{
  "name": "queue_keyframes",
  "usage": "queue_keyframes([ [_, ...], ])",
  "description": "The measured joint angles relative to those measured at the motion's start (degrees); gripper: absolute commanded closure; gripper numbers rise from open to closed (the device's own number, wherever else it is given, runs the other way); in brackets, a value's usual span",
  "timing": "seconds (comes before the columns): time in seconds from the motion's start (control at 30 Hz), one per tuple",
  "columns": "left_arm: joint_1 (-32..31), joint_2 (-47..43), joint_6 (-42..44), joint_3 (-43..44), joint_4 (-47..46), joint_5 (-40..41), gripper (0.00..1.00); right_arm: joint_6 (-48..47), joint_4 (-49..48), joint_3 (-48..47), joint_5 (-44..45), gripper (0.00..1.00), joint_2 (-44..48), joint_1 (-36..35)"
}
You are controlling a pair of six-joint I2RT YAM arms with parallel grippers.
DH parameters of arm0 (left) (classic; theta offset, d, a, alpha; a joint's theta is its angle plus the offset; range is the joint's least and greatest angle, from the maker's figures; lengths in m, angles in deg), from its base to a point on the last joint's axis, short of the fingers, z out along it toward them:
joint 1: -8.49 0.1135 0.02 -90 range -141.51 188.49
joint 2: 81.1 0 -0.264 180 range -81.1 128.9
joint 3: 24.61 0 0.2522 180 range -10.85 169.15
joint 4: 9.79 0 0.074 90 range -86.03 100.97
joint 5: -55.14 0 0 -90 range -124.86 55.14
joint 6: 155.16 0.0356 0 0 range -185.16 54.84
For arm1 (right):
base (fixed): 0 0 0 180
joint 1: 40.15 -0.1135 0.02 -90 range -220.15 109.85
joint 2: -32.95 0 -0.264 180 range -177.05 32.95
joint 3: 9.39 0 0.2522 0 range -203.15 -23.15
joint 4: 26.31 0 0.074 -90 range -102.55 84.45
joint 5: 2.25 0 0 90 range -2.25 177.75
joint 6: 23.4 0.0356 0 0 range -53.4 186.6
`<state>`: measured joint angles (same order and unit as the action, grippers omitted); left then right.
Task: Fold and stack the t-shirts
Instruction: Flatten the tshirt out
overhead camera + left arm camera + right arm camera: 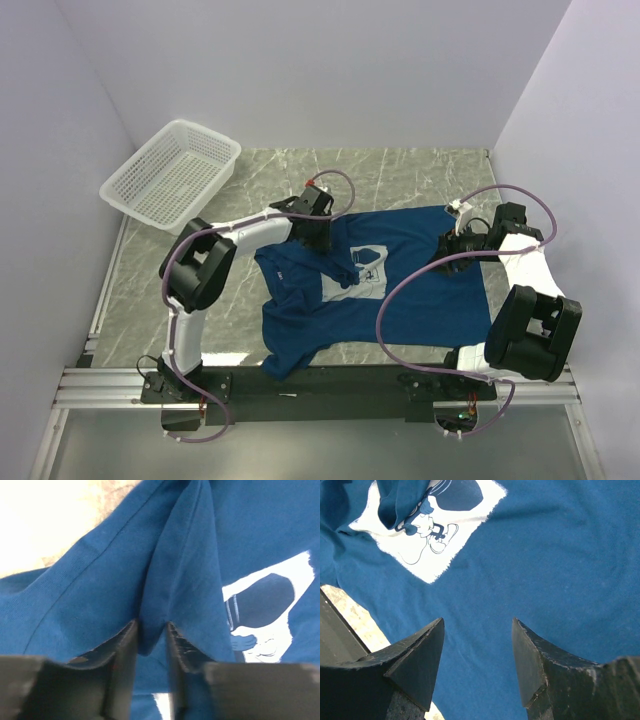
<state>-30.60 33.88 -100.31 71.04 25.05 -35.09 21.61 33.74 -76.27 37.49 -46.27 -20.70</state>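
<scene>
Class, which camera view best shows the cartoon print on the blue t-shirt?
The right wrist view: the chest print is large and the mouse drawing clear, though a fold of the t-shirt covers one corner. The top external view shows the print small and partly covered; the left wrist view catches only part.

The t-shirt [430,295] was soft matt cloth, cotton-looking knit, with a fine ribbed texture showing near the seams up close. Its chest print [465,525] looked like a flat, slightly chalky ink layer with rough, brushy edges. The desk [400,170] had a smooth marble-pattern top with a faint sheen. The basket [170,175] was white plastic mesh, kinda glossy. The left fingers [122,670] and right fingers [417,660] were matt black, hard plastic by the look, scuffed along the edges.
</scene>
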Motion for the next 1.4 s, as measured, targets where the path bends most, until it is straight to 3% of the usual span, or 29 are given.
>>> queue_keyframes([
  [0.07, 0.0, 1.0, 0.3, 0.9, 0.7, -0.6, 0.85, 0.0, 0.0, 0.0, 0.0, 0.37, 0.0, 0.0],
  [0.17, 0.0, 2.2, 1.1, 2.4, 1.6, -2.6, 0.98, 0.0, 0.0, 0.0, -0.1, 0.37, 0.0, 0.1],
  [0.43, 0.0, 5.9, 0.7, 12.6, 1.4, -14.2, 0.99, 0.0, 0.0, 0.0, -0.2, 0.37, 0.0, 0.1],
  [0.53, -0.3, 8.6, -2.1, 18.7, -0.7, -21.0, 0.85, 0.0, 0.0, 0.0, -0.2, 0.37, 0.0, 0.3],
  [0.57, -0.5, 10.2, -3.3, 21.7, -1.5, -23.6, 0.7, 0.0, 0.0, 0.0, -0.2, 0.37, 0.0, 0.4],
  [0.67, -1.8, 15.5, -6.3, 29.7, -4.3, -30.4, 0.5, 0.0, 0.0, 0.0, -0.2, 0.37, 0.0, 0.9],
  [0.73, -3.2, 18.1, -7.2, 32.6, -4.9, -32.5, 0.45, 0.0, 0.0, 0.0, -0.2, 0.37, 0.0, 1.1],
  [0.77, -3.9, 18.5, -7.1, 32.6, -4.6, -32.5, 0.37, -0.1, 0.0, 0.0, -0.2, 0.37, 0.0, 1.3],
  [0.83, -5.1, 18.3, -5.7, 31.7, -3.5, -31.1, 0.32, -0.1, 0.1, 0.0, -0.2, 0.37, 0.0, 1.4],
  [1.13, -5.5, 1.0, 5.4, 13.5, -2.8, -13.4, 0.33, -0.5, 0.2, 0.0, -0.4, 0.37, 0.0, 1.5],
  [1.27, -4.9, -6.4, 9.9, 8.3, -4.5, -11.0, 0.45, -0.7, 0.2, 0.0, -0.4, 0.37, 0.0, 1.5],
  [1.4, -5.5, -7.3, 12.1, 6.1, -5.6, -12.6, 0.59, -0.8, 0.2, 0.0, -0.4, 0.37, 0.0, 1.5],
])
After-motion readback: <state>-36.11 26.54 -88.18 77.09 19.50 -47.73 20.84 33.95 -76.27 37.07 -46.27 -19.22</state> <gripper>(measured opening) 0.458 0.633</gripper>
